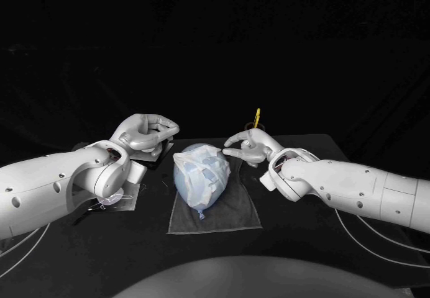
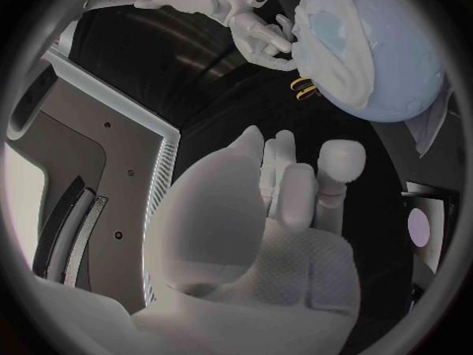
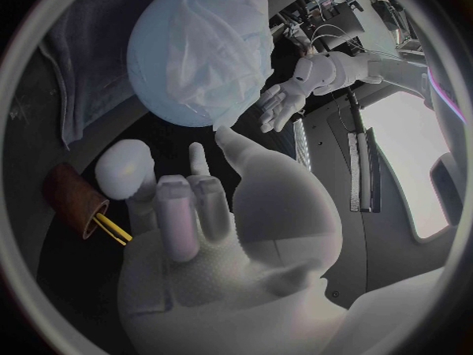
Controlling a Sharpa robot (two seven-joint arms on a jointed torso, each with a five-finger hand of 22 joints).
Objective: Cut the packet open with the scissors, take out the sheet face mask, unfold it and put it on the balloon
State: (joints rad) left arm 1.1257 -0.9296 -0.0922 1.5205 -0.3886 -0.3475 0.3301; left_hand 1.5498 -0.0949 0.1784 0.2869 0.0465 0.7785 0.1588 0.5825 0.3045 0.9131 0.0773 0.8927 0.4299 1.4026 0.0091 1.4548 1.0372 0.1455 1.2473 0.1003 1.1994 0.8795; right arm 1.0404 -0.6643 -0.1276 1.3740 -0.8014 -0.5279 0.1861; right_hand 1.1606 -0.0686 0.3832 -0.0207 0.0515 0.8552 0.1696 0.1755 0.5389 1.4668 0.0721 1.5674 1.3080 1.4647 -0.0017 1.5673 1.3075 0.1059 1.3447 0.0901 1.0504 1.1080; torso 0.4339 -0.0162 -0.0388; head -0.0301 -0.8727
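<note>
**On the grey cloth: a masked balloon between two empty hands**

Across the black table [image 1: 309, 149] both white arms reach in, the left from the left and the right from the right. Their far ends are cut off by the edges of the head view.

At the middle lies a grey cloth [image 1: 228, 214], its far end covered by the pale blue balloon [image 1: 202, 186]. The balloon rests on its side, with the knot pointing to the near side. The white sheet face mask [image 1: 202, 158] is draped over most of the balloon's top, creased and folded. Its underside and how far round it wraps are hidden.

Just left of the balloon a grey panel with a white edge [image 1: 148, 158] is mostly covered by the left hand [image 1: 145, 132]. That hand hovers apart from the balloon, its fingers loosely bent and spread, with nothing in them.

The right hand [image 1: 249, 146] sits just right of the balloon. Its fingers are apart and empty, the tips right at the mask's edge. Whether they touch it cannot be told.

Beyond the right hand a brown holder [image 3: 71, 199] stands with the scissors [image 1: 257, 117] in it. Their yellow handles stick out and the blades are hidden inside.

Near the left forearm lies a small pale flat thing [image 1: 117, 202], half covered by the arm. It is too small to identify, and any print on it is unreadable.
</note>
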